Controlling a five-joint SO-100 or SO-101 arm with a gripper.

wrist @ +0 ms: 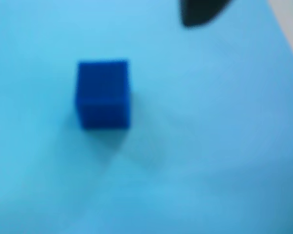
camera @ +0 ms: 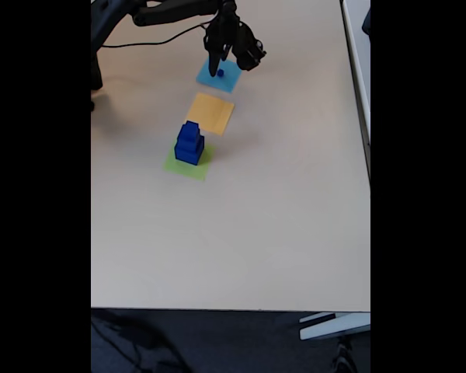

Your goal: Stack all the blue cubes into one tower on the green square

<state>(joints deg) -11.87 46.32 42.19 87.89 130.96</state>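
While two cubes are already sitting stacked as a tower [camera: 189, 144] on the green square [camera: 188, 165], the small cube [camera: 220, 74] is resting alone on the light blue square [camera: 220, 74], so it is looking like the last piece waiting to be picked. In the wrist view that cube [wrist: 104, 94] is sitting upright on the blue paper [wrist: 210, 146], left of centre, with a dark fingertip [wrist: 202, 12] poking in at the top edge, apart from it. That offset is suggesting the claw is not yet lined up around the cube.

In the fixed view the arm [camera: 175, 12] is reaching in from the upper left across the table [camera: 279, 217], its wrist bending down so the gripper [camera: 217, 62] is hanging just above the small cube. Nothing is sitting between the fingers; whether they are spread or closed I cannot tell, as the picture is too small and the wrist view too blurred.

The orange square [camera: 211, 113] is lying bare between the other two papers, probably just a spent starting spot.
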